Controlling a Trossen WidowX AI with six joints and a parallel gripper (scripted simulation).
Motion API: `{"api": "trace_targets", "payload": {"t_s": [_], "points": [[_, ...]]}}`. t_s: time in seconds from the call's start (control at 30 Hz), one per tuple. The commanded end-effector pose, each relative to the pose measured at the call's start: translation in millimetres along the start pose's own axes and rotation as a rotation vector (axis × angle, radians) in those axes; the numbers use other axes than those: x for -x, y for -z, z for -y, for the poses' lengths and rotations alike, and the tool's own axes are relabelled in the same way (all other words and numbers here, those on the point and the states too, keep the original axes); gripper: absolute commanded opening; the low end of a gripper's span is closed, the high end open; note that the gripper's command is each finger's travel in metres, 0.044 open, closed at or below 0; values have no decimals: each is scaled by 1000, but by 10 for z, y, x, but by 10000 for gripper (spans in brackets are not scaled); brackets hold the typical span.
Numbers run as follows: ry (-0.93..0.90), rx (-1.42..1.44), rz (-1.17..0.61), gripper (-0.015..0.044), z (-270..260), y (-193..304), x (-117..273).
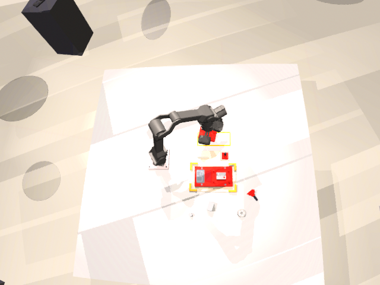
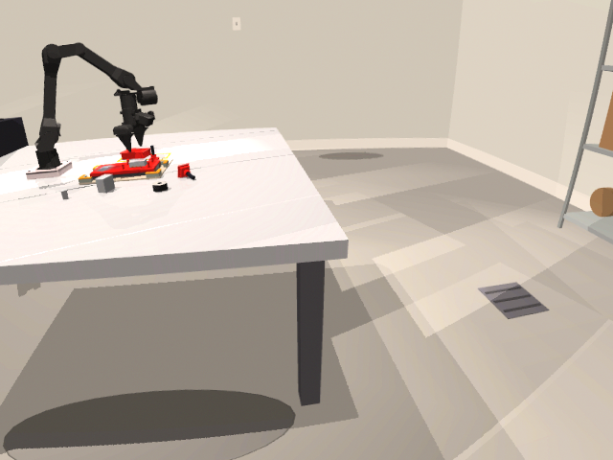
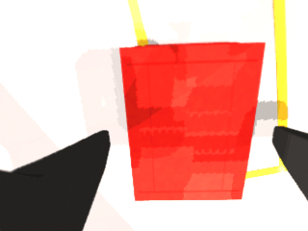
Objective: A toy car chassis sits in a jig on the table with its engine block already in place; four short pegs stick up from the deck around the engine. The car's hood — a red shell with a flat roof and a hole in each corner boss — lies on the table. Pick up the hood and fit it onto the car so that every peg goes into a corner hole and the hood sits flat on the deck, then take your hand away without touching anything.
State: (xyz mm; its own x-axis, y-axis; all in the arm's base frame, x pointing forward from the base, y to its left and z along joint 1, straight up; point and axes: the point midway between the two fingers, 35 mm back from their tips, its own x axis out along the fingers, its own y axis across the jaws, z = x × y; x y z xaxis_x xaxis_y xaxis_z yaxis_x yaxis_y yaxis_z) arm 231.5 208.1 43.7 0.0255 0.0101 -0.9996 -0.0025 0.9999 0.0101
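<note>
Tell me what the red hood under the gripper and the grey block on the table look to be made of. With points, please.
The flat-roofed red hood (image 1: 213, 135) (image 2: 135, 153) (image 3: 190, 120): probably smooth plastic, judging by its even colour and crisp edges. The small grey block (image 1: 211, 206) (image 2: 104, 183): matt, plain-faced; plastic or painted metal, I can't tell.
</note>
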Motion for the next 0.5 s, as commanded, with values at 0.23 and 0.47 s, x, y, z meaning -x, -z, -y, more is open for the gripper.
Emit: {"api": "trace_targets", "payload": {"t_s": [0.23, 0.47], "points": [[-2, -2, -5, 440, 3, 11, -56], [-2, -2, -5, 440, 3, 11, -91]]}}
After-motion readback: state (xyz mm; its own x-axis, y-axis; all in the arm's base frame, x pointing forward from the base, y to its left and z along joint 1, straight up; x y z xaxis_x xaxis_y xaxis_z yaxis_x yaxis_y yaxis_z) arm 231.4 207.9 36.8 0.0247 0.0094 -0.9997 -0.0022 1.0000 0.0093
